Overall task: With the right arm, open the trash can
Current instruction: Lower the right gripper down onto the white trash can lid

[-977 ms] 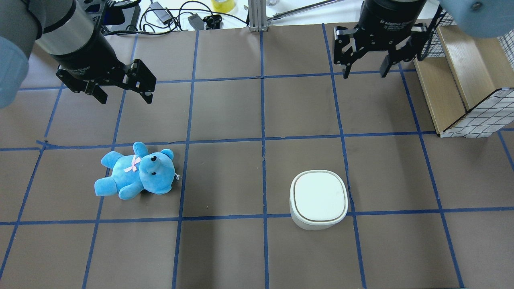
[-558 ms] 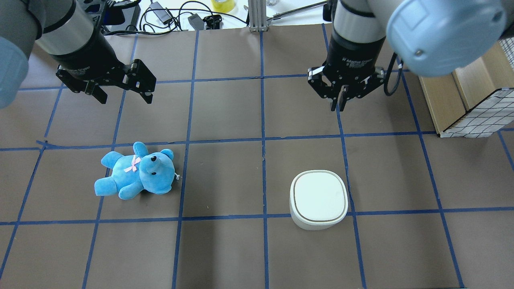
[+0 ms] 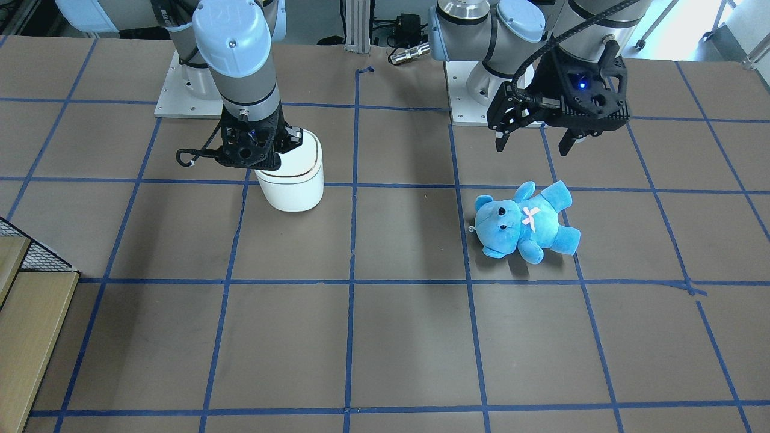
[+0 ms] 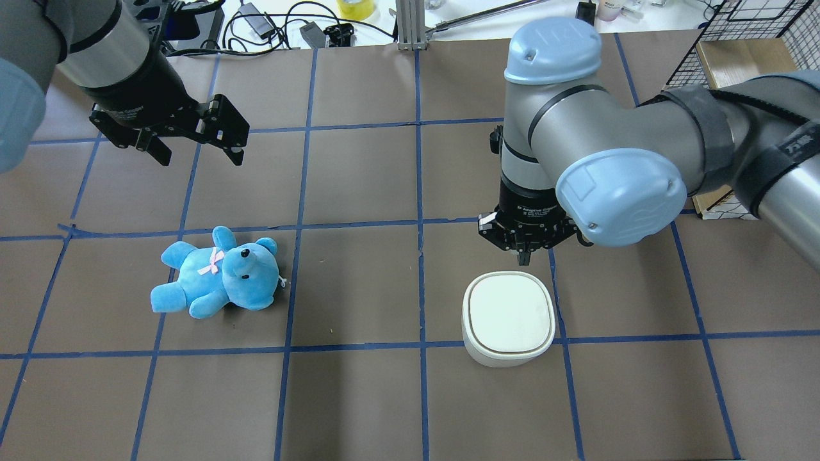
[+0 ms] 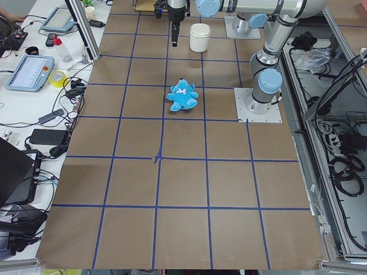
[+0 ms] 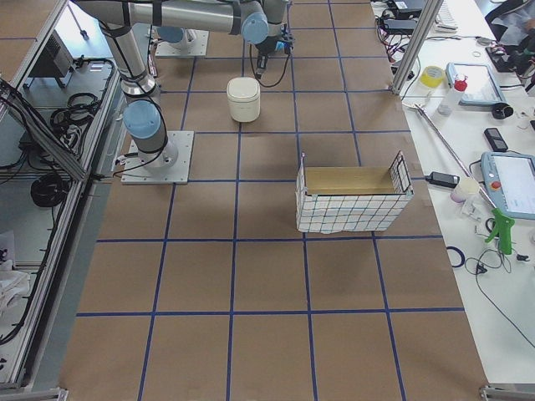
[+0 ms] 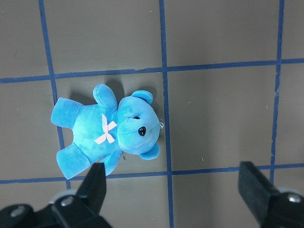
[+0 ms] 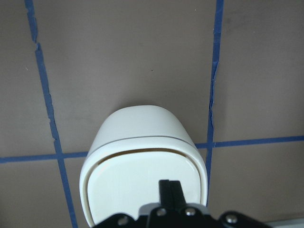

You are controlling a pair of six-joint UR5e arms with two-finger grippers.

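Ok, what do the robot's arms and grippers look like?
The right arm and left arm are silver tubes with light-blue joint caps. The black right gripper trails a loose cable loop with a white clip; the black left gripper has a ribbed cable running up its arm.

In the right wrist view, the right end effector [image 8: 169, 185] and the picture's lower edge hide the trash can [image 8: 142, 137] at its near rim.
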